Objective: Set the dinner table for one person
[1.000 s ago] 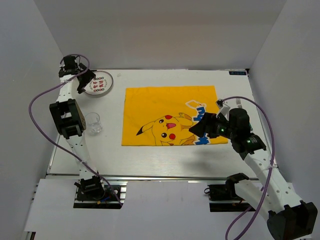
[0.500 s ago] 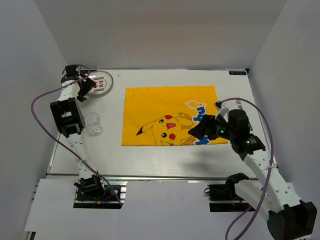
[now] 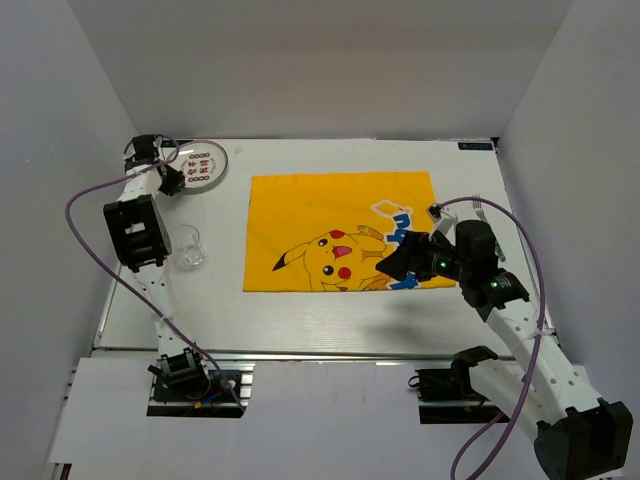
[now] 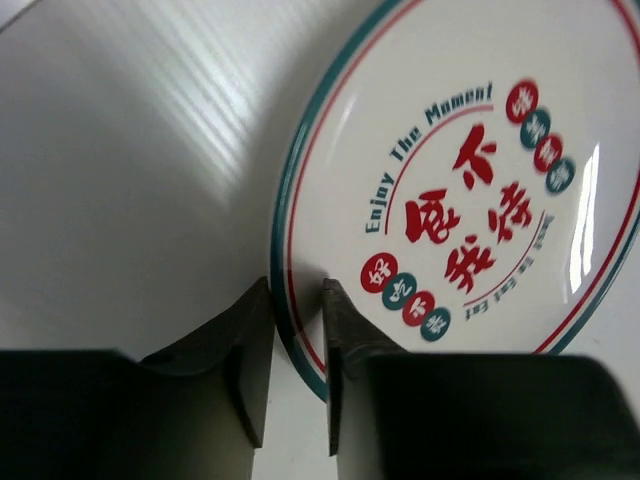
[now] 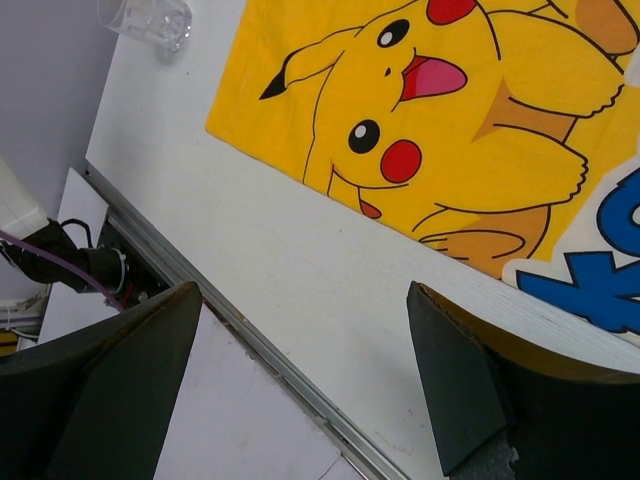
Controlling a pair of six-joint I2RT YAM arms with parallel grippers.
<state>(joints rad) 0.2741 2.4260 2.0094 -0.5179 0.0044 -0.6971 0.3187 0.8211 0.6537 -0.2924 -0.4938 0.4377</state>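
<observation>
A white plate with red and teal print lies at the back left corner of the dinner table. My left gripper sits at its near-left edge. In the left wrist view the plate has its teal rim between the two dark fingers of the left gripper; one finger is outside the rim and one on the plate's face, closed in on it. My right gripper hovers wide open over the front right corner of the yellow Pikachu cloth. Nothing is between the right gripper's fingers.
A clear glass stands on the left of the table, beside the left arm's link. A fork lies behind the right arm near the right edge. The table's metal front rail runs in front of the right gripper. White walls close in the sides.
My left gripper moved down onto the plate's left rim and closed from wide open onto it. The right arm barely moved.
</observation>
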